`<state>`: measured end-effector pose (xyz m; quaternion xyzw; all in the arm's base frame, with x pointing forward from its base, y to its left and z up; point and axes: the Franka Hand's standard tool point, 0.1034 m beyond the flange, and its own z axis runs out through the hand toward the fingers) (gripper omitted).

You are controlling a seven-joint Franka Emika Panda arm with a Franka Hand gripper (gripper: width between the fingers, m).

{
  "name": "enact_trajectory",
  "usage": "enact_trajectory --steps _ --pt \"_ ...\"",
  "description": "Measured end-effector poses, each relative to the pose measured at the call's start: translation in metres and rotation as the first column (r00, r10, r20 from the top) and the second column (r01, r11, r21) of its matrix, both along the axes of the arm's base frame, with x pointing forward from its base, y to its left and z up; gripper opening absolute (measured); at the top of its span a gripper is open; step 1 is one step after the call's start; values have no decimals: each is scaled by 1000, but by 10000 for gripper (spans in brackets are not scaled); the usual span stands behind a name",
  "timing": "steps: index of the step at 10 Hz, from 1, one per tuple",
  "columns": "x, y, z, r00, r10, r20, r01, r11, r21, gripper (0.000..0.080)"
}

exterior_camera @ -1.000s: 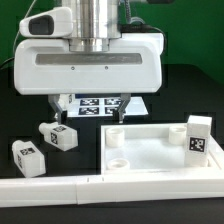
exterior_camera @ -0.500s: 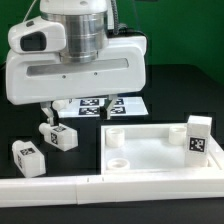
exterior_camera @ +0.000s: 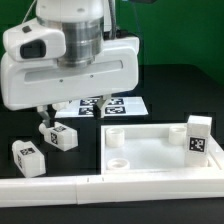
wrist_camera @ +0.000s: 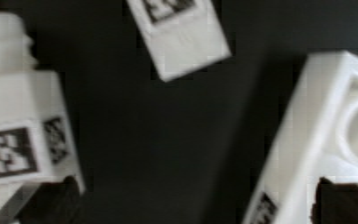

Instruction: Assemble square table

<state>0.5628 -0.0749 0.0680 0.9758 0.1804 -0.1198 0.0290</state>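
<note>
Jaws spread wide, nothing between them. They hang low over the black counter (exterior_camera: 175, 100), between a lying leg (exterior_camera: 58, 136) and the tabletop (exterior_camera: 150, 152). One finger (exterior_camera: 45, 118) is just beside the lying leg. The tabletop sits rim up on the exterior view's right, with an upright leg (exterior_camera: 198, 135) at its near right corner. A third leg (exterior_camera: 28, 157) lies apart, toward the exterior view's left. The marker board (exterior_camera: 108, 103) is behind the jaws. A white rail (exterior_camera: 60, 190) runs along the front.

Three legs (exterior_camera: 28, 157) (exterior_camera: 58, 136) (exterior_camera: 198, 136) (all tagged), one tabletop (exterior_camera: 150, 158), one rail (exterior_camera: 60, 188), one marker board (exterior_camera: 120, 104)
</note>
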Motion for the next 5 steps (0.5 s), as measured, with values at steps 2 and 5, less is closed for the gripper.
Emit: enact_trajectory --steps 2,5 --pt "-6 -1 2 993 87 -73 -89 996 -13 648" --pt "-14 1 -2 964 25 -265 -49 995 -85 648"
